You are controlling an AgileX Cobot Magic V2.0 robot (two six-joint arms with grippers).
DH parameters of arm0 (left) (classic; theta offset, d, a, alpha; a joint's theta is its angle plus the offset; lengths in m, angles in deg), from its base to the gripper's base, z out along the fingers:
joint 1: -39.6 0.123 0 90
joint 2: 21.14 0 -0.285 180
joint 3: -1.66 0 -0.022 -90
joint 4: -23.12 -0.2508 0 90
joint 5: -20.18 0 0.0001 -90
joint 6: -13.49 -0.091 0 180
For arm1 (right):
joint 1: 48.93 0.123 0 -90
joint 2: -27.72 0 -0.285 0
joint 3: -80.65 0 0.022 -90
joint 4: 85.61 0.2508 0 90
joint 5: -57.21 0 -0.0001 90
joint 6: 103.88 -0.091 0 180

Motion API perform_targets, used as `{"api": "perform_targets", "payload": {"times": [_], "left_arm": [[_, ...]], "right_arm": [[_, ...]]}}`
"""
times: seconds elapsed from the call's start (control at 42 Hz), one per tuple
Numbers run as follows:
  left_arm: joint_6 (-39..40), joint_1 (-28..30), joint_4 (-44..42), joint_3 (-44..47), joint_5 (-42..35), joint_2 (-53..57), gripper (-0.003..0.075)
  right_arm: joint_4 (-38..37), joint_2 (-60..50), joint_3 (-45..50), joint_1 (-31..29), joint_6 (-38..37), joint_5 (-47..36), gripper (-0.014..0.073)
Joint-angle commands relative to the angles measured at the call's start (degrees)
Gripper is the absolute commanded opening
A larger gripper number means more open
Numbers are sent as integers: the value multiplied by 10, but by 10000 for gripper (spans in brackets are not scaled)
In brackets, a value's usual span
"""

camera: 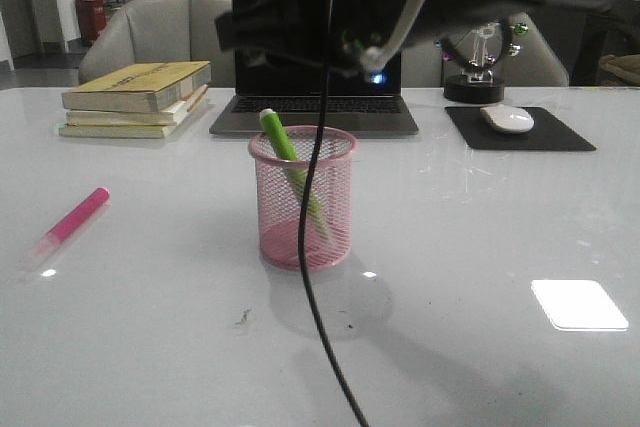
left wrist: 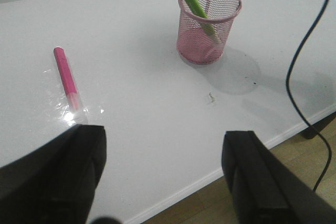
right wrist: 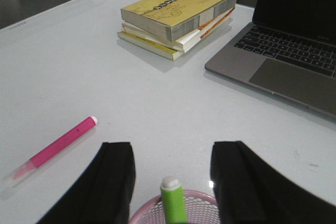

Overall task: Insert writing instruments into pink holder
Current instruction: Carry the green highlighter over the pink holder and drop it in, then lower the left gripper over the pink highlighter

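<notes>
The pink holder (camera: 300,237) stands upright mid-table. A lime green marker (camera: 280,142) leans inside it, its top end poking above the rim. The magenta marker (camera: 75,222) lies flat on the table, far left of the cup. My right gripper (right wrist: 170,150) hovers open just above the cup rim (right wrist: 144,211), with the green marker's end (right wrist: 173,200) between and below its fingers, untouched. My left gripper (left wrist: 164,137) is open and empty over the table's near edge, with the magenta marker (left wrist: 65,77) and the holder (left wrist: 202,45) ahead of it.
A stack of books (camera: 140,97) sits back left and an open laptop (camera: 315,77) behind the cup. A white mouse (camera: 507,119) rests on a black pad (camera: 560,132) back right. A black cable (camera: 315,247) hangs in front of the cup.
</notes>
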Motion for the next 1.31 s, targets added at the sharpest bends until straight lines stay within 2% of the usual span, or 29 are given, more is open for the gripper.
{"api": "perform_targets", "payload": {"times": [0.0, 0.238, 0.476, 0.619, 0.833, 1.095, 1.286], "left_arm": [[1, -4, 9, -15, -44, -4, 527], [1, -4, 9, -15, -44, -4, 527], [1, -4, 9, -15, -45, -4, 527], [1, -4, 9, -15, -59, -4, 527], [9, -2, 9, -21, -57, -25, 527], [9, 61, -2, -110, 43, -191, 527], [9, 123, -7, -179, 51, -333, 527]], "right_arm": [[-5, -95, -15, -15, 28, 54, 456], [-9, -279, -6, -74, 32, 359, 456], [-58, -442, 86, -81, 32, 535, 456], [-58, -517, 143, -81, 32, 568, 456], [-58, -579, 175, -81, 32, 557, 456], [-58, -579, 175, -81, 32, 559, 456], [-58, -579, 175, -81, 32, 559, 456]]}}
